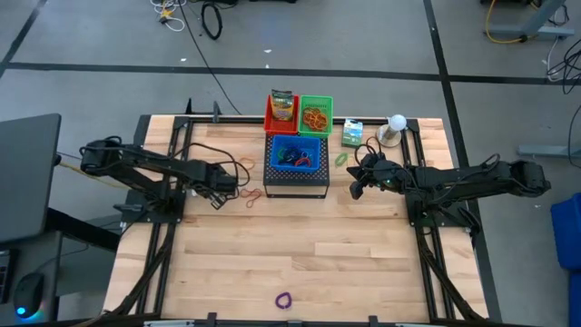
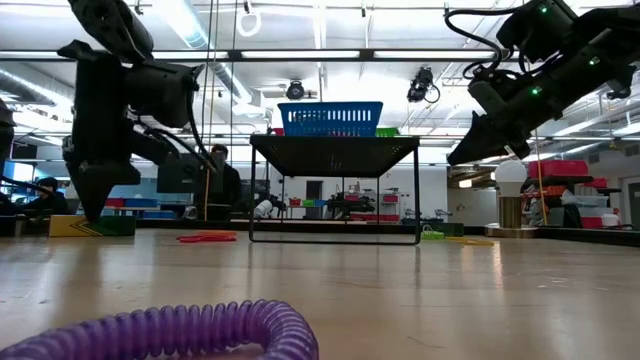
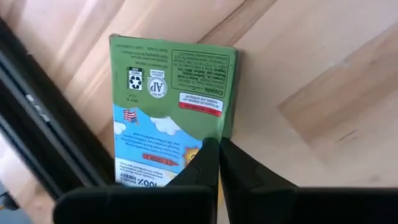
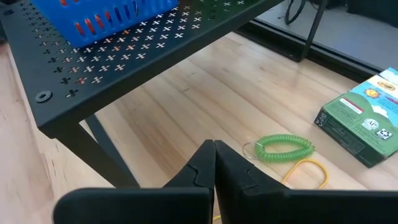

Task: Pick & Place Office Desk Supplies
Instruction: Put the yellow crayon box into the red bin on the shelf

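Two claws were clenched empty: right claw (image 4: 214, 149) hung nearest the green coil loop (image 4: 283, 148), lying crosswise just beyond its tips at lower right of frame, green-white box (image 4: 367, 118) farther right; left claw (image 3: 217, 149) hovered over another box (image 3: 171, 106).

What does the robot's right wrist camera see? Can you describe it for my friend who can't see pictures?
The right gripper, jaws shut, hangs over a wooden table near a green coil loop, a yellow rubber band and a green box. A black perforated stand holds a blue basket.
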### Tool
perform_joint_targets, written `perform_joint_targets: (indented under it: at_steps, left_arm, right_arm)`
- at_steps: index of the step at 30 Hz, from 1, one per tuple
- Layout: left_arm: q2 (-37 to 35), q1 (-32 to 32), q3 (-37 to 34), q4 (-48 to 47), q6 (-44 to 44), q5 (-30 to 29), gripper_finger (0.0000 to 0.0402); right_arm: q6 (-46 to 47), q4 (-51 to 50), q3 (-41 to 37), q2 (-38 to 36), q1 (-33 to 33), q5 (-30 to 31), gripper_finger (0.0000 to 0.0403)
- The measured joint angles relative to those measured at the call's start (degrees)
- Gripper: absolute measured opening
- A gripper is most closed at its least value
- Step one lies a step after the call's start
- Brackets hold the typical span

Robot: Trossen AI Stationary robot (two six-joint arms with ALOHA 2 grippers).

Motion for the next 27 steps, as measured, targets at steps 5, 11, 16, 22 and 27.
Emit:
perform_joint_targets:
  at_steps: [5,11,16,22,27]
  left_arm:
    - [-2.2,-2.6,1.92,0.18,0.49,5.04,0.0003]
    - [-3.3,-10.61,4.36,2.07,-5.28,12.17,0.0002]
    - [-3.3,-20.17,5.61,9.06,-14.41,15.2,0.0002]
    - [-2.84,-28.44,5.89,21.57,-23.09,11.54,0.0001]
    - [1.59,-30.03,5.9,31.72,-23.6,7.08,0.0001]
  right_arm:
    - [-1.3,0.0,0.0,0.0,0.0,0.02,0.0005]
    - [-2.21,0.0,0.0,0.0,0.0,0.0,0.0005]
    - [-3.81,0.01,0.0,0.0,0.02,-0.04,0.0005]
    - [-4.5,0.0,0.0,0.0,0.02,-0.22,0.0005]
    - [-4.44,0.0,0.0,0.0,0.02,-0.48,0.0005]
